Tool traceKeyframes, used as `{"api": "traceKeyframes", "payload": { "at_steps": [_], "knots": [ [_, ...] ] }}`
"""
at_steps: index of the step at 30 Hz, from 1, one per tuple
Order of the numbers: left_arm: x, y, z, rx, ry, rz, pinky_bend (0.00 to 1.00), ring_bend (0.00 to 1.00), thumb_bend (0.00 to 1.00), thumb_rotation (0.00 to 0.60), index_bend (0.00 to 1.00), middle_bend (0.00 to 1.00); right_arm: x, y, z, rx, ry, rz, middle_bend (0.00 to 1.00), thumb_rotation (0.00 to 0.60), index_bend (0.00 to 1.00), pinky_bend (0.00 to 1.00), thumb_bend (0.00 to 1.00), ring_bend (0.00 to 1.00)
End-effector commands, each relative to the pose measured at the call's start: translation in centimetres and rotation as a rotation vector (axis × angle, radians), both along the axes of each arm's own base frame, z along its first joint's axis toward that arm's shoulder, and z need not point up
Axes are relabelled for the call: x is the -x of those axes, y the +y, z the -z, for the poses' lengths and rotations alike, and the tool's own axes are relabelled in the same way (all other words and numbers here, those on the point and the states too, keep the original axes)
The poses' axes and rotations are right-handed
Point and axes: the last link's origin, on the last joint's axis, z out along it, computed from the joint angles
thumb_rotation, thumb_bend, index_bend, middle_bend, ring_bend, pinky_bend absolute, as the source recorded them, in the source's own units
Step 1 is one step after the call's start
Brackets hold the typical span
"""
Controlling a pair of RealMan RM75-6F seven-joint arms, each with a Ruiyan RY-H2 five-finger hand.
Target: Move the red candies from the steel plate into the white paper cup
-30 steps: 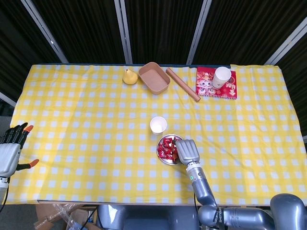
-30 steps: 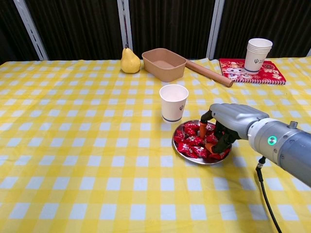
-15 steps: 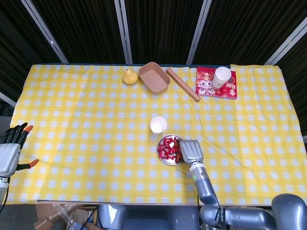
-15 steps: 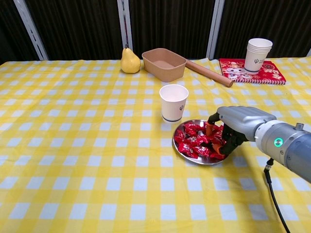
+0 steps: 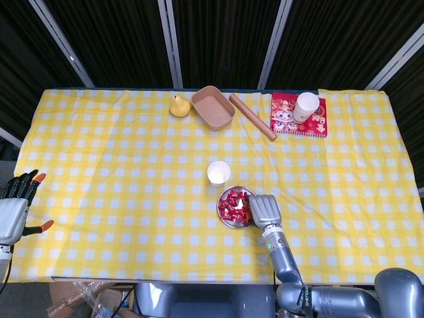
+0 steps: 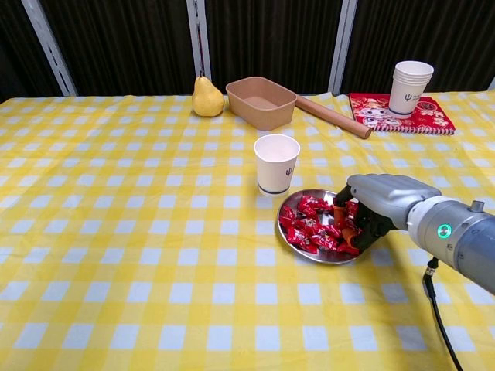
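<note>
The steel plate (image 5: 229,224) (image 6: 291,202) lies near the table's front, just in front and right of centre, with several red candies (image 5: 232,207) (image 6: 311,228) heaped on it. The white paper cup (image 5: 218,172) (image 6: 276,163) stands upright just behind the plate. My right hand (image 5: 262,209) (image 6: 380,202) reaches over the plate's right edge, its thumb and curled fingers pinching a red candy low among the pile. My left hand (image 5: 14,207) hangs off the table's left edge with its fingers spread and nothing in it; only the head view shows it.
Along the back edge stand a yellow pear (image 6: 206,97), a brown tray (image 6: 261,101), a wooden rolling pin (image 6: 332,117) and a stack of paper cups (image 6: 411,86) on a red notebook (image 6: 401,114). A cable (image 6: 430,309) trails below my right forearm.
My right hand has shifted slightly to the right over the plate, and its fingers have curled in tighter. The plate slid slightly right. The left hand has not moved.
</note>
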Motion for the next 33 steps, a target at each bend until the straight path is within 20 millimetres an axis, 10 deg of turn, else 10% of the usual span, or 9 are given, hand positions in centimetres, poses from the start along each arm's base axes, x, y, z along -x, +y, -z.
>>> {"api": "traceKeyframes", "payload": {
  "at_steps": [1,33],
  "knots": [
    [0.0,0.0,0.0,-0.001,0.000,0.000,0.00,0.00,0.00,0.600,0.03,0.00,-0.5,0.1,-0.1,-0.001,-0.013,-0.012,0.93,0.600,0.55,0.98,0.51,0.94],
    [0.1,0.2,-0.1,0.007,-0.027,-0.015,0.00,0.00,0.00,0.600,0.04,0.00,-10.2,-4.5,-3.4,0.094,-0.146,-0.154,0.93,0.600,0.55,0.98,0.51,0.94]
  ]
}}
